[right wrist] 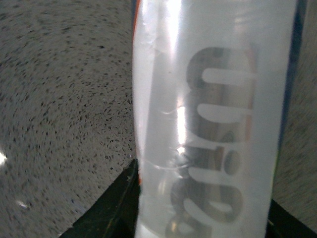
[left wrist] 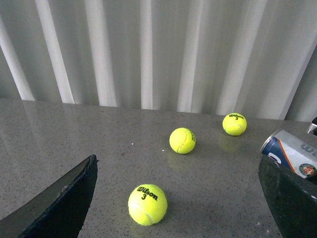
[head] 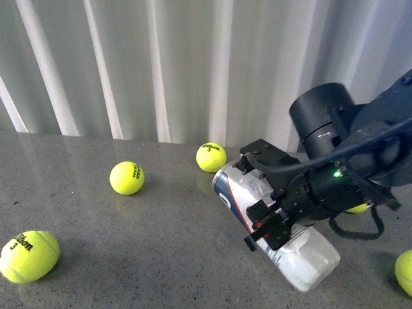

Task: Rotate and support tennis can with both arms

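Note:
The tennis can [head: 302, 257] is a clear tube with a blue-white-orange label. It lies tilted on the grey table, blue end towards the back. My right gripper [head: 261, 193] is shut across its middle, one finger on each side, with the black arm and its green light behind. In the right wrist view the can [right wrist: 213, 119] fills the frame between the jaws of the right gripper [right wrist: 198, 218]. My left gripper [left wrist: 177, 161] is open and empty. The can's blue end [left wrist: 292, 151] shows beside its right finger [left wrist: 290, 198]. The left arm is not in the front view.
Several yellow tennis balls lie on the table: front left [head: 29, 256], middle [head: 127, 177], back by the can [head: 211, 157], far right edge [head: 405, 270]. One ball [left wrist: 147, 204] lies between the left fingers' line of view. A white pleated curtain [head: 161, 64] closes the back.

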